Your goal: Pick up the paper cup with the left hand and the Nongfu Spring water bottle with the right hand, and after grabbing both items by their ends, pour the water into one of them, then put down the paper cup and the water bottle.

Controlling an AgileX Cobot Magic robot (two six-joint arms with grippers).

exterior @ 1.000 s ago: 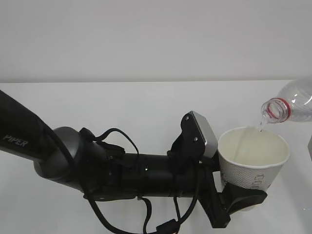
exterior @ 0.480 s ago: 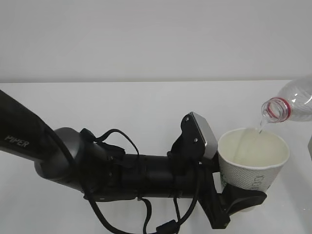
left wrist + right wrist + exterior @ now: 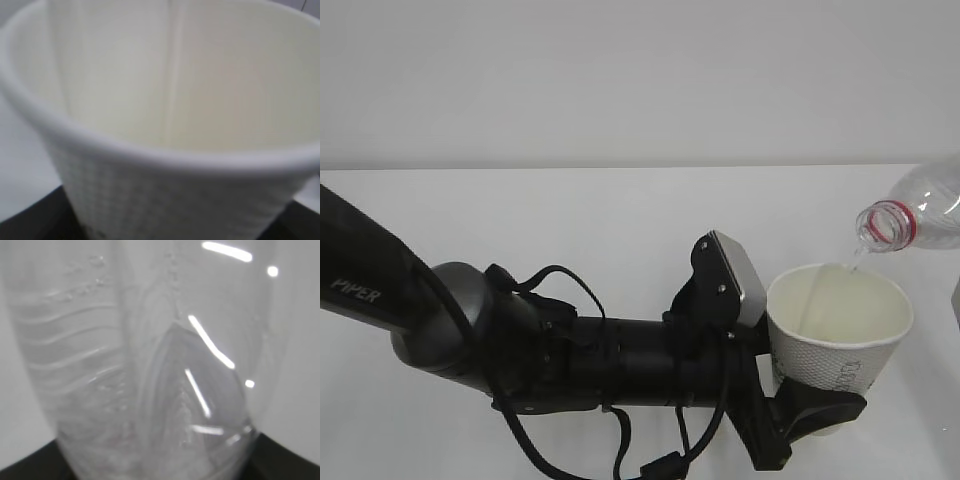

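Note:
The white paper cup [image 3: 840, 345] stands upright at the lower right, off the table. My left gripper [image 3: 817, 408] is holding its base, at the end of the black arm marked PIPER [image 3: 470, 330]. In the left wrist view the paper cup [image 3: 165, 190] fills the frame, with black fingers [image 3: 27, 227] at the bottom corners. The clear Nongfu Spring water bottle [image 3: 918, 212] lies tilted at the right edge, its red-ringed mouth just above the cup's far rim. A thin stream of water [image 3: 856, 258] runs into the cup. The bottle [image 3: 150, 365] fills the right wrist view, and my right gripper [image 3: 160, 475] is holding it.
The white table [image 3: 620, 220] stretches behind the arm up to a grey wall. Loose black cables [image 3: 620, 450] hang under the left arm. A sliver of a pale object [image 3: 956, 300] shows at the right edge.

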